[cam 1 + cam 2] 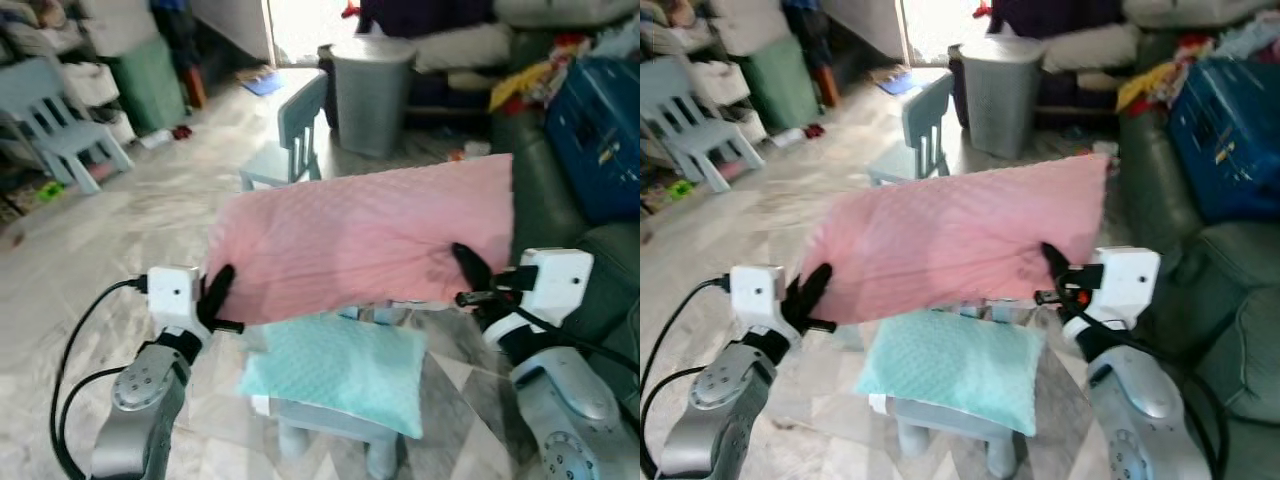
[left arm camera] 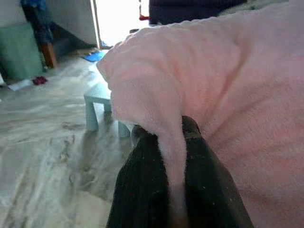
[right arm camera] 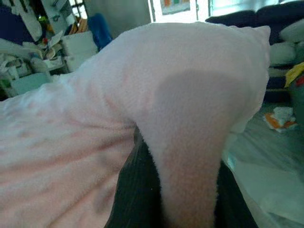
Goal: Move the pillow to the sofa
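With both the left end effector (image 1: 222, 300) and right end effector (image 1: 468, 280) pinching the pink pillow (image 1: 365, 235), swing it level toward the sofa (image 1: 545, 200).

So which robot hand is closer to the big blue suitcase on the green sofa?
The right. The right gripper pinches the pink fleece pillow's edge just below the blue suitcase; the left gripper pinches the pillow's far end, away from the sofa.
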{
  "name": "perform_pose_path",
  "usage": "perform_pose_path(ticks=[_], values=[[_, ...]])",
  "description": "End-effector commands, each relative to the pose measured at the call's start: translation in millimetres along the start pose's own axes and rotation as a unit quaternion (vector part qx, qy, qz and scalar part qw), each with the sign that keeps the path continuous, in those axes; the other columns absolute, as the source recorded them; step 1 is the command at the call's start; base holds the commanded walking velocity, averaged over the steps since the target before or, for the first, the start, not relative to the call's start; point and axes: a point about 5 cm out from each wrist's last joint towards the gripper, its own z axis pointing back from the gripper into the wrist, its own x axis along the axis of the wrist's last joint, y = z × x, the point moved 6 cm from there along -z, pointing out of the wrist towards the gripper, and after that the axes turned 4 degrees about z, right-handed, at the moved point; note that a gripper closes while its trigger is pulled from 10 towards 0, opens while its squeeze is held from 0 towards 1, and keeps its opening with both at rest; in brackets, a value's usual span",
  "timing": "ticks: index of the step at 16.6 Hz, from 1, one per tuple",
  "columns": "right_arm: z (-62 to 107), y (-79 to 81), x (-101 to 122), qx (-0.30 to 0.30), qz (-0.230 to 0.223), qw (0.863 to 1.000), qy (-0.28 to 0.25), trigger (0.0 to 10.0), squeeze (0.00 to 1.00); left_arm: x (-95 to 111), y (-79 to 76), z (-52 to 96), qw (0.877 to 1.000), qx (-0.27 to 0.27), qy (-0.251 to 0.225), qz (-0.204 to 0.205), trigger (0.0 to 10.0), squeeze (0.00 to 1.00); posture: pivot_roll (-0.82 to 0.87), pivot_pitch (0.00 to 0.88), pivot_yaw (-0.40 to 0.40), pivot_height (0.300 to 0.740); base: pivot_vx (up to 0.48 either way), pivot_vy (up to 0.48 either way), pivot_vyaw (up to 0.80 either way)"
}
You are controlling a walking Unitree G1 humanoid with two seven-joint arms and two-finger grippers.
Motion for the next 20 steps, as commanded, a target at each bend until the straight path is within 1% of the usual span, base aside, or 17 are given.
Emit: perform_pose_path(ticks=[1,4,5,6,7,8,9,10,12,14,15,17,20], values=[[1.5,-7.9,12,-0.018,0.009,1.0,-0.019,10.0,0.0,4,2.5,-1.1,1.0,0.007,-0.003,-0.008,10.0,0.0,-0.17,0.0,0.089,0.74,0.0,0.0,0.0],[0.6,-7.8,9,-0.017,0.002,1.0,-0.014,10.0,0.0,9,0.5,-5.6,1.0,0.013,-0.009,-0.014,10.0,0.0,-0.17,0.0,0.082,0.74,0.0,0.0,0.0],[-1.7,-10.4,6,-0.027,0.001,1.0,-0.004,10.0,0.0,10,0.8,-7.5,1.0,0.017,-0.012,-0.009,10.0,0.0,-0.17,0.0,0.08,0.74,0.0,0.0,0.0],[-4.2,-11.0,4,-0.029,0.005,1.0,0.002,10.0,0.0,11,3.1,-8.7,1.0,0.027,-0.013,-0.01,10.0,0.0,-0.17,0.0,0.077,0.74,0.0,0.0,0.0],[-6.8,-11.9,4,-0.031,0.007,0.999,0.006,10.0,0.0,10,9.8,-10.0,0.998,0.057,-0.007,-0.012,10.0,0.0,-0.17,0.0,0.07,0.74,0.0,0.0,0.0],[-8.0,-12.4,5,-0.032,0.008,0.999,0.006,10.0,0.0,9,13.8,-11.5,0.997,0.072,0.001,-0.003,10.0,0.0,-0.17,0.0,0.067,0.74,0.0,0.0,0.0],[-8.6,-13.3,6,-0.033,0.01,0.999,0.007,10.0,0.0,9,13.2,-12.6,0.997,0.07,0.004,0.008,10.0,0.0,-0.17,0.0,0.062,0.74,0.0,0.0,0.0],[-9.2,-14.4,7,-0.033,0.01,0.999,0.006,10.0,0.0,10,7.8,-13.9,0.998,0.052,0.01,0.023,10.0,0.0,-0.17,0.0,0.056,0.74,0.0,0.0,0.0],[-10.3,-16.2,7,-0.033,0.01,0.999,0.01,10.0,0.0,14,2.4,-15.4,0.999,0.041,0.006,0.025,10.0,0.0,-0.17,0.0,0.044,0.74,0.0,0.0,0.0],[-11.5,-15.0,7,-0.027,0.012,0.999,0.013,10.0,0.0,13,5.3,-14.9,0.998,0.056,0.008,0.039,10.0,0.0,-0.16,0.0,0.032,0.74,0.0,0.0,0.0],[-13.3,-14.6,8,-0.024,0.011,1.0,0.014,10.0,0.0,12,4.6,-15.3,0.997,0.054,0.009,0.05,10.0,0.0,-0.16,0.0,0.025,0.74,0.0,0.0,0.0],[-15.7,-12.9,8,-0.019,0.008,1.0,0.016,10.0,0.0,12,4.3,-15.8,0.997,0.053,0.01,0.052,10.0,0.0,-0.17,0.0,0.019,0.74,0.0,0.0,0.0],[-16.6,-11.7,9,-0.01,0.013,1.0,0.021,10.0,0.0,9,4.9,-16.1,0.997,0.057,0.013,0.053,10.0,0.0,-0.17,0.0,0.012,0.74,0.0,0.0,-0.74]])
